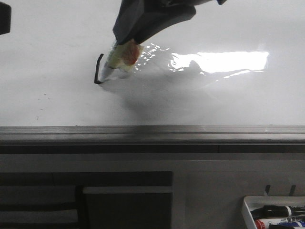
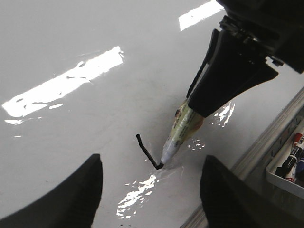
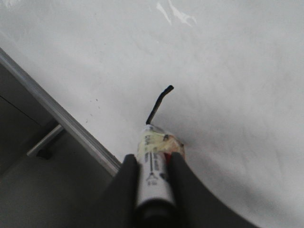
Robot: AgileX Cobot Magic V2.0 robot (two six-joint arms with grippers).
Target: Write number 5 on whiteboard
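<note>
The number 5 (image 1: 98, 69) — only a short stem so far, just below the right jaws, pinching the marker (image 2: 176, 135); left jaws spread, idle.

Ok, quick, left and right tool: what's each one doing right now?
Left tool: open, holding nothing, hovering over the whiteboard.
Right tool: closed on the marker, tip at the end of a short black stroke.

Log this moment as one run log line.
right claw: shut on marker | tip on whiteboard | number 5: stem only | left claw: open, idle
</note>
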